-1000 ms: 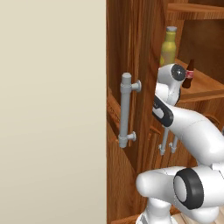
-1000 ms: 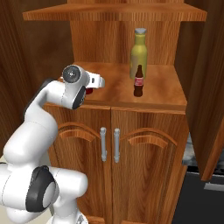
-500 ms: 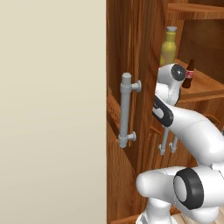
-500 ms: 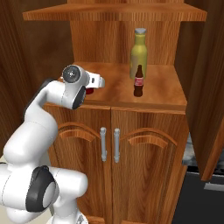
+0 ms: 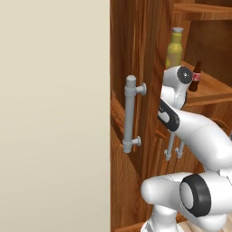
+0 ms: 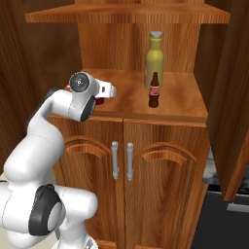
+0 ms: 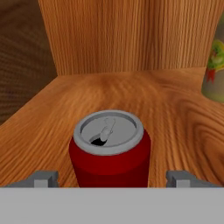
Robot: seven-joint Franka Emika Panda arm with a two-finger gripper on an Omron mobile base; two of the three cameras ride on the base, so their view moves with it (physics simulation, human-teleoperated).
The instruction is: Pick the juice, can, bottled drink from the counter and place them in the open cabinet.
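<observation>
Your gripper is open. Its two fingers stand wide apart, one on each side of the red can, and do not touch it. The can stands upright on the wooden shelf of the open cabinet, near the shelf's left end. To the right of it, the small brown bottle stands near the front of the shelf. The tall yellow juice stands just behind the brown bottle.
</observation>
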